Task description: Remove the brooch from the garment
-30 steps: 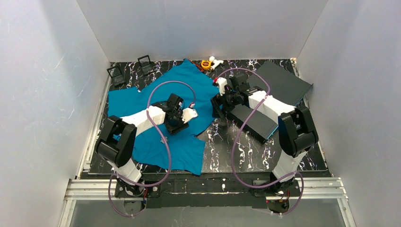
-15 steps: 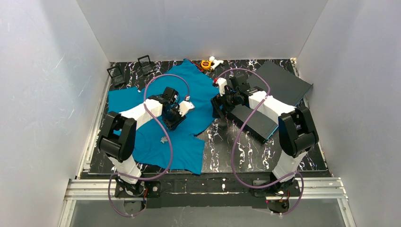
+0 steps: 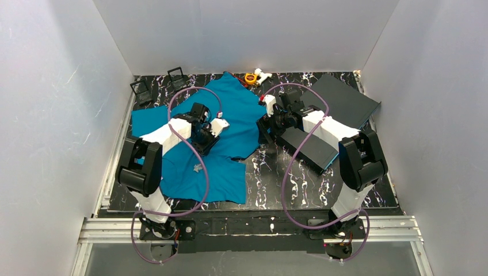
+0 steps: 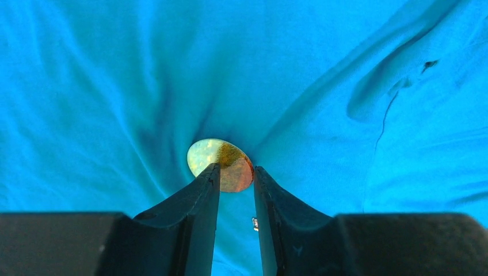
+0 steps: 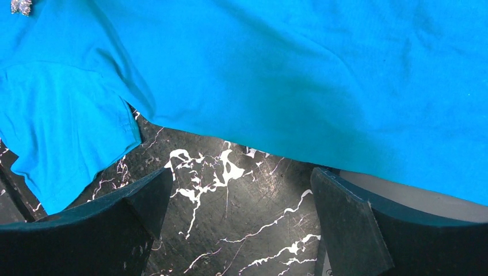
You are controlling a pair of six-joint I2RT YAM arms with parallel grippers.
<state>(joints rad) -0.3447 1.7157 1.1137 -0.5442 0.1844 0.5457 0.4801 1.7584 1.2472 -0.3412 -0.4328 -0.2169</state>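
Note:
The garment (image 3: 172, 123) is a teal-blue T-shirt spread over the left half of the black marbled table (image 3: 276, 184). The brooch (image 4: 221, 155) is an oval disc, pale green fading to orange, and the cloth (image 4: 115, 86) puckers in folds toward it. My left gripper (image 4: 236, 172) is shut on the brooch, one fingertip at each side; from above, the left gripper (image 3: 202, 145) points down at the shirt's middle. My right gripper (image 5: 241, 190) stands open over bare table, just short of the shirt's edge (image 5: 288, 69); from above the right gripper (image 3: 266, 132) is at the shirt's right side.
A small silvery piece (image 3: 198, 168) lies on the shirt near its front; it also shows in the right wrist view (image 5: 22, 6). Dark grey boards (image 3: 308, 146) (image 3: 348, 100) lie at the right. Two black stands (image 3: 141, 89) and an orange-white object (image 3: 253, 77) sit at the back. White walls enclose the table.
My left gripper narrowed onto the brooch and moved back and to the left, dragging the shirt; its near right hem pulled back. The right arm stayed still.

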